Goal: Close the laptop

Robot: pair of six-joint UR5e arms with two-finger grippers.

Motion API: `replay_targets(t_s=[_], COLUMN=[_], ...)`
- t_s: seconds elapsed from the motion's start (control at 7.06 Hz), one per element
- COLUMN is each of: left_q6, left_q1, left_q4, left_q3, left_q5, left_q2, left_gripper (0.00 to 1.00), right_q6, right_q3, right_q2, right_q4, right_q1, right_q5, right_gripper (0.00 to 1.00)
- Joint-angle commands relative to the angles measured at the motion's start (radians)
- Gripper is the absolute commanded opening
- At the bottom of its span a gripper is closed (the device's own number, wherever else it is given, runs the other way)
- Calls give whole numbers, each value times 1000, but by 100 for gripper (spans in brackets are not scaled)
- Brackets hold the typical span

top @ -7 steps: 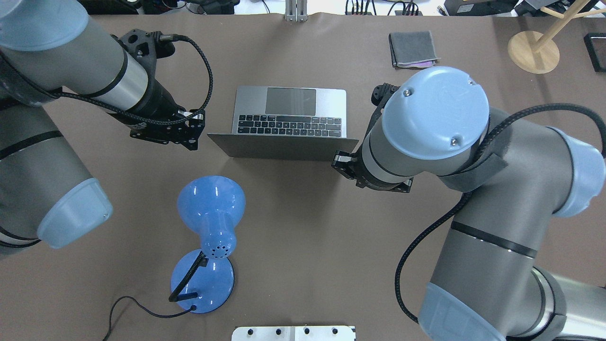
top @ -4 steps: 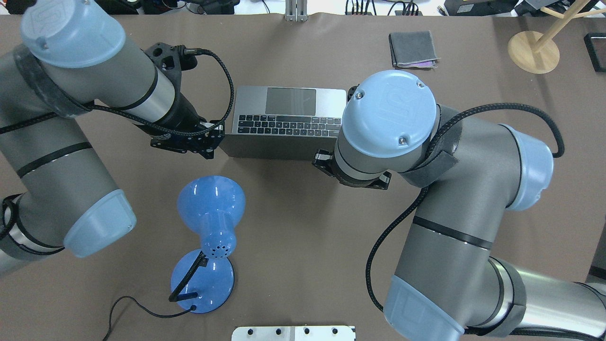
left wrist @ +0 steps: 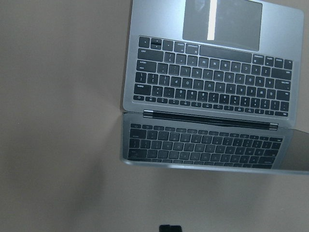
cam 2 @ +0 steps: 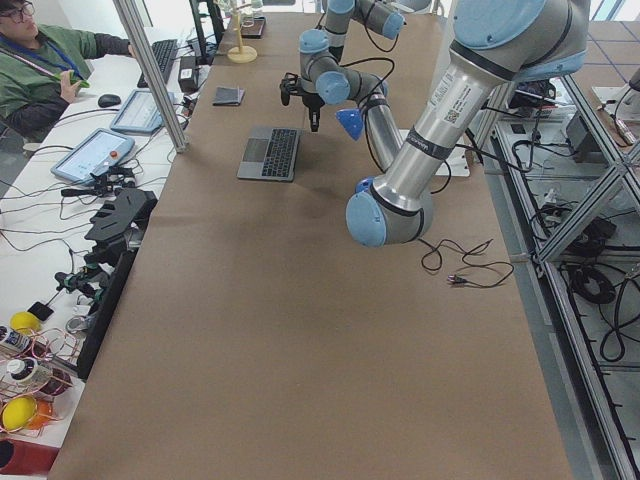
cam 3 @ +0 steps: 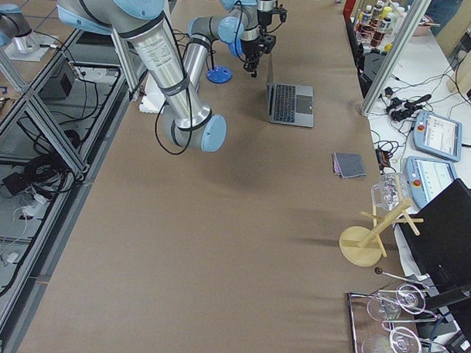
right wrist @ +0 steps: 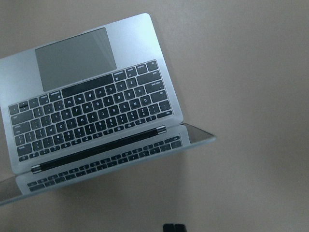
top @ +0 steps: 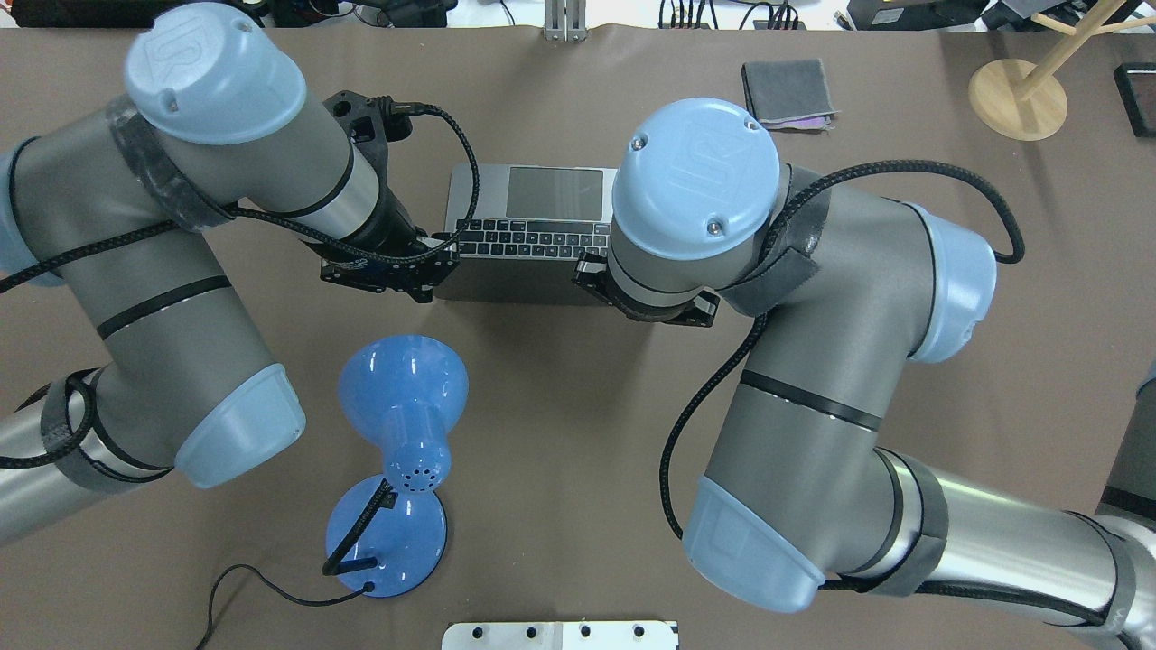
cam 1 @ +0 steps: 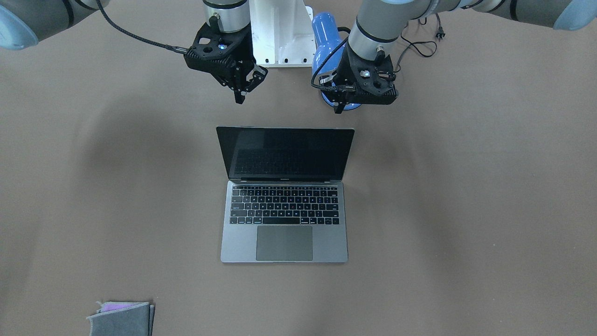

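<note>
Since the laptop (cam 1: 284,193) is seen standing open in the middle of the table (cam 1: 466,210), with its dark screen raised steeply over the keyboard and its trackpad turned away from the robot, none of the closing can be counted as done. The right gripper (cam 1: 241,95) and the left gripper (cam 1: 337,108) are held above the table on the robot's side of the lid, one near each upper corner. Neither is seen touching it: in both wrist views a strip of bare table is shown between the lid's top edge and the fingertip (left wrist: 170,227). Everything is therefore judged to be left: the lid has to be met from behind, pushed forward over the hinge and laid flat on the keyboard.

The jaws are poorly shown. Only one small dark tip is caught at the bottom edge of each wrist view, and in the front-facing view each pair of fingers is seen narrowing to a single point. Both pairs are therefore judged to be closed together, with nothing held. In the overhead view the lid's corners and the fingers are covered by the wrists, and in the side views the grippers are too small to be read. A blue desk lamp (top: 402,424) is set between the laptop and the robot, and a grey pouch (top: 787,92) lies well apart.
</note>
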Motion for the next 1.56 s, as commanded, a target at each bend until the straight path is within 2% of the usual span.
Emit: replay_targets(t_s=[0.0,0.57,0.99,1.42], left_q6=[3,12,93,101], left_q1=[1,1,-1,-27], left_q4=[-1,-7,-13,-108], left_q3=[36,99,132,258], left_q5=[7,23,31,43], left_q2=[-25,-68,-74,-117], left_gripper=[0,0,0,0], right_q6=[-12,-65,-101,-112], right_q3=[-110,-146,-190,-250], right_q2=[9,15,26,27], right_q4=[113,115,136,194], right_q1=[29,45,86,100], right_q5=[0,10,13,17], right_gripper=[0,0,0,0])
